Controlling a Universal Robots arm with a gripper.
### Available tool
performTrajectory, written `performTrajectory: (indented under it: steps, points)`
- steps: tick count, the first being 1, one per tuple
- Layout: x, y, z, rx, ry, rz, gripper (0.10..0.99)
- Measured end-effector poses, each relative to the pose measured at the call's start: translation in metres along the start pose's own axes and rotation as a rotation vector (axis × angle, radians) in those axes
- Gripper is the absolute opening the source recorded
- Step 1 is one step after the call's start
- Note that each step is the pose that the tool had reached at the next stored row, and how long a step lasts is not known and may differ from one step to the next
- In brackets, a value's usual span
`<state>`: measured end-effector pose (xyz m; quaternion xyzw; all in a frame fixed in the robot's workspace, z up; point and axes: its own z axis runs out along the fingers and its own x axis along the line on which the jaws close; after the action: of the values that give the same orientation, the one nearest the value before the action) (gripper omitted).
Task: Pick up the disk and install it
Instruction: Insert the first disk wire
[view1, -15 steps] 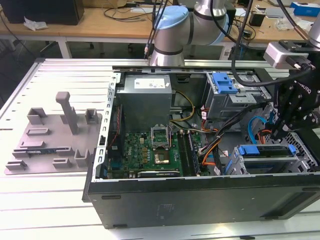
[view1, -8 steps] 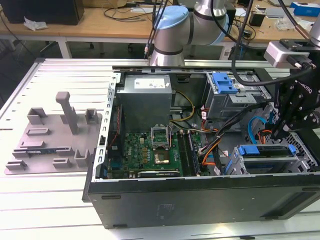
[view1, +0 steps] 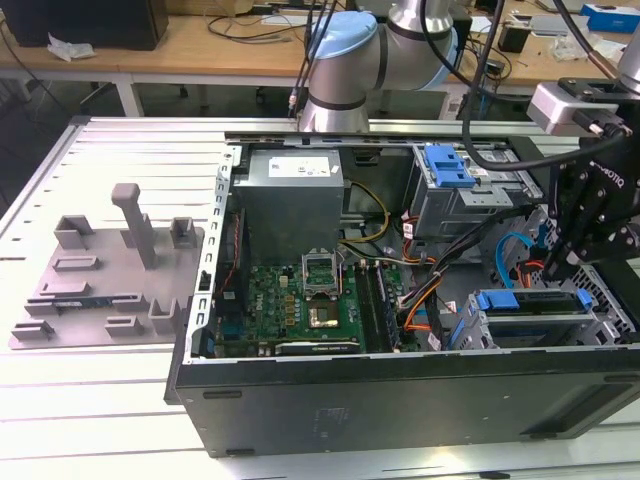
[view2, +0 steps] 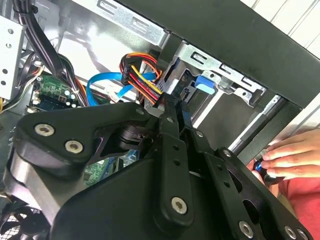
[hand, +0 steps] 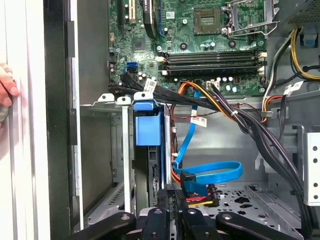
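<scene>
The disk (view1: 530, 300) sits on edge in the metal drive cage (view1: 600, 320) at the case's front corner, on the exterior view's right. Its blue frame (hand: 148, 125) faces up in the first wrist view, with the dark body below it between the cage rails. My black gripper (view1: 548, 268) hangs just behind the cage, over the disk's rear end. The fingers (hand: 166, 210) stand close together but not quite shut, most likely with something thin between them. In the second wrist view the gripper (view2: 177, 107) points at the cage beside a small blue tab (view2: 205, 84).
A blue flat cable (hand: 210, 172) and a bundle of coloured wires (view2: 142, 75) lie right beside the fingers. The motherboard (view1: 300, 300) fills the case's middle, with a second blue-topped bay (view1: 447, 165) behind. A person's hand (view2: 290, 155) rests outside the case wall. A grey fixture plate (view1: 100, 280) lies on the exterior view's left.
</scene>
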<state>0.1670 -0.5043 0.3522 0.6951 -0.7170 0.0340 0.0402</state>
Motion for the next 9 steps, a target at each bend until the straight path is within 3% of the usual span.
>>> performTrajectory:
  steps: [4,9]
  points:
    - [0.0003,0.0001,0.0000,-0.001,0.0054,0.000,0.165]
    - [0.0009,0.0000,-0.0013,-0.001,0.0054,0.000,0.165]
